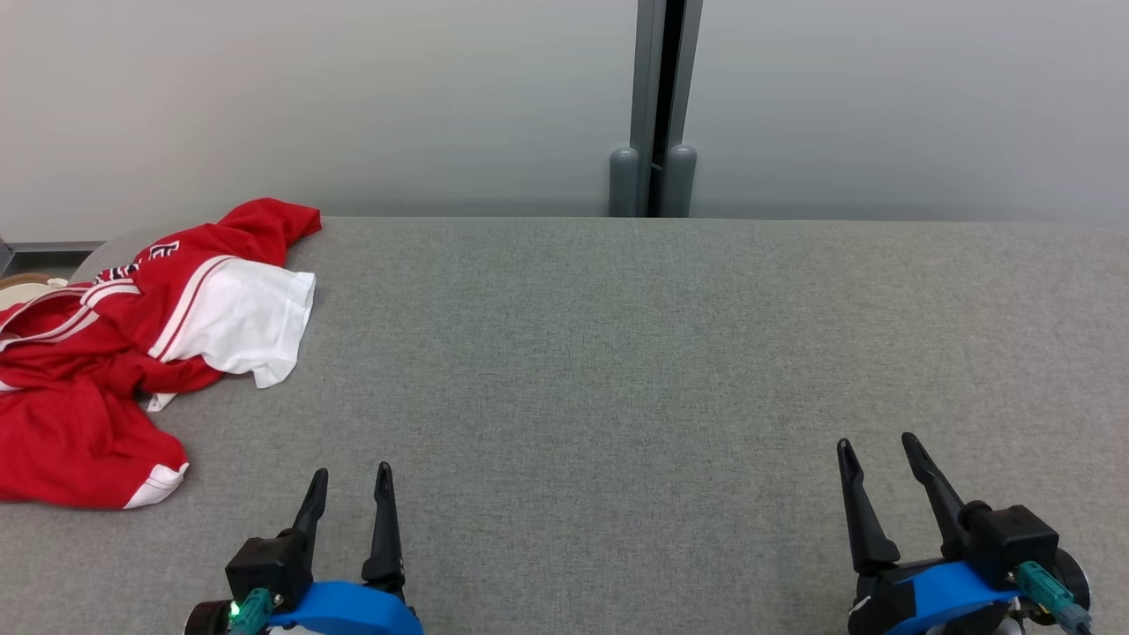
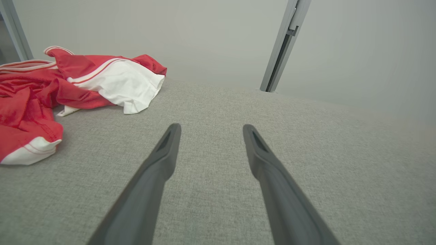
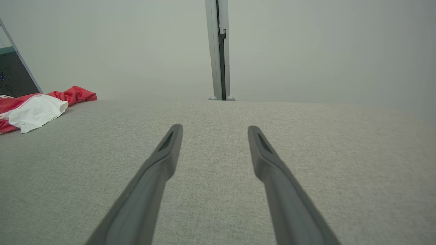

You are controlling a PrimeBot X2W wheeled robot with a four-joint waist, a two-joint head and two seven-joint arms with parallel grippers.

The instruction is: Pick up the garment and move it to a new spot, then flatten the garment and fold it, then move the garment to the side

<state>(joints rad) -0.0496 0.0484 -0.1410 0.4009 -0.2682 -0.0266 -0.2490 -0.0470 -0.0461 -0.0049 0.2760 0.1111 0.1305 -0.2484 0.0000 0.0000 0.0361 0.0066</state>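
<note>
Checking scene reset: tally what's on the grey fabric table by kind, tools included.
Crumpled red-and-white fabric garment: 1
Dark two-fingered tools: 2 (left tool, right tool, both open, holding nothing)
Total: 3

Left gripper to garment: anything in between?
No, just bare grey table surface between the open left gripper and the crumpled red-and-white garment; the left wrist view shows it clearly.

Red garment [image 1: 75,441] (white panels, striped) — grey surface [image 1: 617,370]

A grey fabric-covered surface [image 1: 617,353] was seen below pale wall panels [image 1: 353,88]. A grey post [image 1: 654,106] was set between them.
</note>
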